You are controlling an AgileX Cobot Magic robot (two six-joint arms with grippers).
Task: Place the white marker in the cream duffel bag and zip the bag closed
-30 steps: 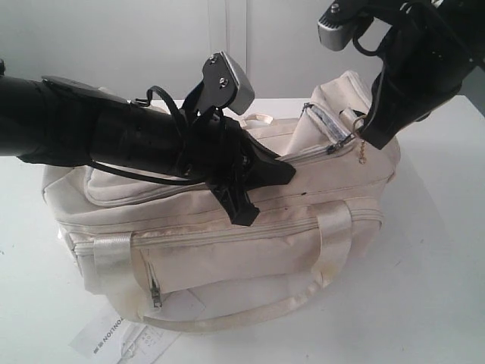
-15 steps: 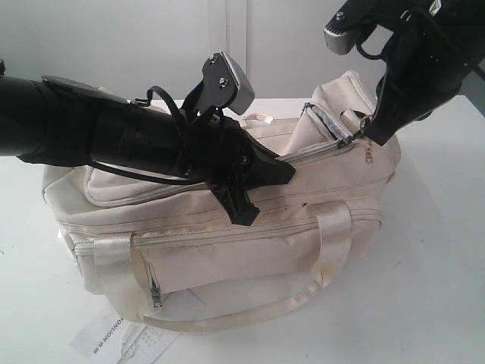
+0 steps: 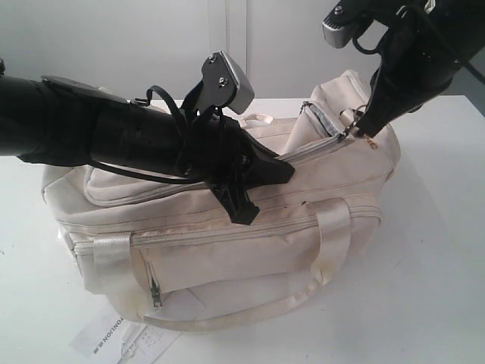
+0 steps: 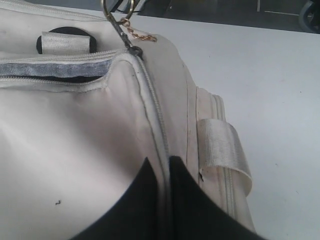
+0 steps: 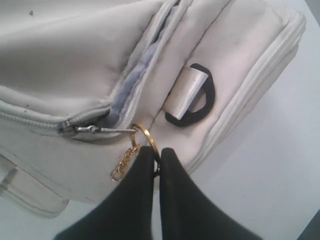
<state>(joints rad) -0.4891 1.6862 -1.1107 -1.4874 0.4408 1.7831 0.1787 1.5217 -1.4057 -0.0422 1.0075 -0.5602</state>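
Observation:
The cream duffel bag (image 3: pixel 227 227) lies on the white table, its top zip closed along most of its length. My left gripper (image 3: pixel 261 171) is shut on the bag's zip seam (image 4: pixel 159 125), pinching the fabric between its black fingers. At the bag's right end my right gripper (image 3: pixel 362 127) is shut on the gold ring (image 5: pixel 147 137) of the zip pull (image 5: pixel 95 130), with a short gold chain (image 5: pixel 122 165) dangling beside it. A small stretch of the opening (image 5: pixel 135 75) still gapes past the slider. The white marker is out of view.
A printed white paper tag (image 3: pixel 114 334) lies on the table at the bag's front left. A black D-ring with a webbing loop (image 5: pixel 192 97) sits on the bag's end. A satin handle (image 3: pixel 333 235) hangs over the front. White table (image 3: pixel 439 265) surrounds the bag.
My right gripper has pulled the zip ring slightly up, drawing the slider towards the bag's end and narrowing the gap. The left gripper has held still on the seam.

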